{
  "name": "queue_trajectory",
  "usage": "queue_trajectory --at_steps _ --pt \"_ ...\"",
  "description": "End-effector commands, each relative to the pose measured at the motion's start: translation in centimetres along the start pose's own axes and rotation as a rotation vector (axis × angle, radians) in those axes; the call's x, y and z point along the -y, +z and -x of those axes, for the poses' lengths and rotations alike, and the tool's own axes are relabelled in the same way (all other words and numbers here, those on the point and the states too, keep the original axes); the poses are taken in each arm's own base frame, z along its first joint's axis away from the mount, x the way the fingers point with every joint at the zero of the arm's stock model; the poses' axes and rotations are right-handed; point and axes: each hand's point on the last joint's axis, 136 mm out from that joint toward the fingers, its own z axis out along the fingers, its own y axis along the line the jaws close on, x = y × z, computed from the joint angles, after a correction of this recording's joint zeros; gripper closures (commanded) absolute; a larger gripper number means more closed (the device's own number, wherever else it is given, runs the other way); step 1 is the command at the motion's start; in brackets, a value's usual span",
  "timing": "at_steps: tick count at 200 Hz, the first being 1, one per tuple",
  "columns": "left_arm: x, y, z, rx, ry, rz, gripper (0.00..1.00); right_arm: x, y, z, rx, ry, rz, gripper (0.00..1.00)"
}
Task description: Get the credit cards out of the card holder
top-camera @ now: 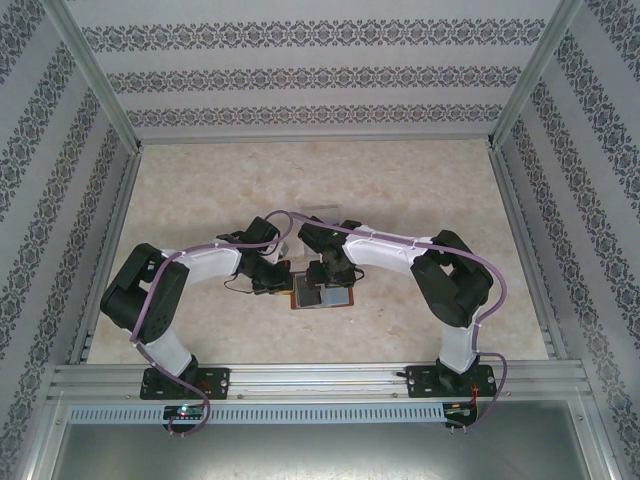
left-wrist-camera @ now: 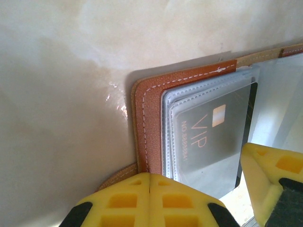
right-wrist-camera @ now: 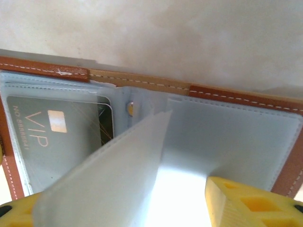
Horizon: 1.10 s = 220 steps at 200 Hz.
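The card holder (top-camera: pixel 322 298) lies open on the table between both grippers, reddish-brown leather (left-wrist-camera: pixel 150 118) outside, pale grey-blue (right-wrist-camera: pixel 236 137) inside. A grey credit card marked VIP (left-wrist-camera: pixel 213 142) (right-wrist-camera: pixel 47 137) sits in a clear sleeve on its left half, and a dark card's edge (right-wrist-camera: pixel 107 124) shows behind it. My left gripper (left-wrist-camera: pixel 149 176) (top-camera: pixel 283 283) is shut, its tips resting on the holder's left leather edge. My right gripper (right-wrist-camera: pixel 132 210) (top-camera: pixel 330 280) stands open over the holder, and a translucent sleeve page (right-wrist-camera: pixel 113 175) rises tilted between its fingers (right-wrist-camera: pixel 246 203).
The marble-look table (top-camera: pixel 420 190) stretches bare behind and beside the holder. Patterned walls and metal rails (top-camera: pixel 110 110) enclose it on three sides. A faint clear plastic piece (top-camera: pixel 322 212) stands just behind the arms.
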Motion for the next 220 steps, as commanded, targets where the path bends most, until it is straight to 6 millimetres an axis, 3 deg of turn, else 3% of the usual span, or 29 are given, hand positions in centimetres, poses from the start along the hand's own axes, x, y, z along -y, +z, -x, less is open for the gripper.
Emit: queue_trajectory --at_steps 1,86,126,197,220 --pt "0.3 -0.4 0.0 0.004 0.027 0.014 0.97 -0.2 -1.5 0.0 0.03 -0.022 -0.013 0.46" --pt "0.3 -0.6 0.1 0.007 0.032 0.024 0.98 0.6 -2.9 -0.1 0.054 -0.011 0.008 0.82" --pt "0.1 -0.5 0.0 0.001 0.031 0.032 0.97 1.6 -2.9 -0.5 0.047 -0.007 0.0 0.93" --pt "-0.6 -0.3 -0.2 -0.008 0.032 0.062 0.98 3.6 -2.1 -1.1 0.034 -0.007 -0.048 0.95" --pt "-0.8 -0.2 -0.3 -0.011 0.03 0.067 0.98 4.2 -1.8 -1.4 0.024 -0.003 -0.062 0.9"
